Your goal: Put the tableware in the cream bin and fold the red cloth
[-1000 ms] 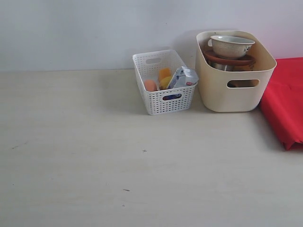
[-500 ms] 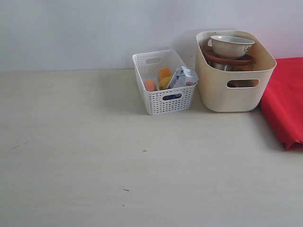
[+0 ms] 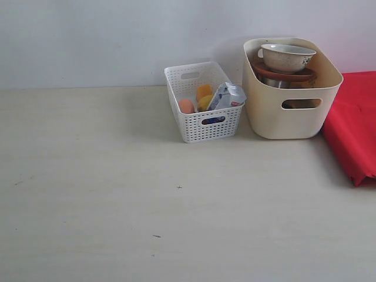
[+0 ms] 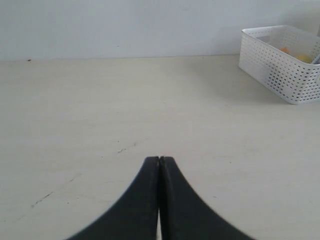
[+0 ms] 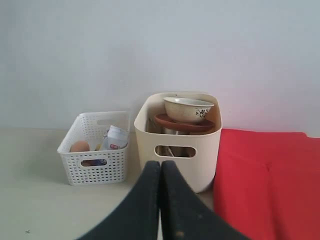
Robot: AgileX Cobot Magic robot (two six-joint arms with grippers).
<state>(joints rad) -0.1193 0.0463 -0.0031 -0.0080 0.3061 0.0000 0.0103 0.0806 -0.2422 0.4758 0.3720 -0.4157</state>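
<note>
The cream bin (image 3: 292,111) stands at the back right against the wall. Inside it the pale bowl (image 3: 288,57) rests on the terracotta plate (image 3: 285,75), with the steel cup (image 3: 274,83) partly showing beneath. Knife, spoon and chopsticks are hidden. The red cloth (image 3: 354,126) lies folded to the right of the bin, running off the frame edge. Neither arm shows in the exterior view. My left gripper (image 4: 159,159) is shut over bare table. My right gripper (image 5: 160,163) is shut, held back from the bin (image 5: 178,145), bowl (image 5: 188,108) and cloth (image 5: 265,180).
A white lattice basket (image 3: 202,120) stands left of the bin, holding an egg (image 3: 186,106), yellow food and a milk carton (image 3: 227,96). The basket (image 4: 282,65) also appears in the left wrist view. A white wall runs behind the pale wooden table (image 3: 117,194).
</note>
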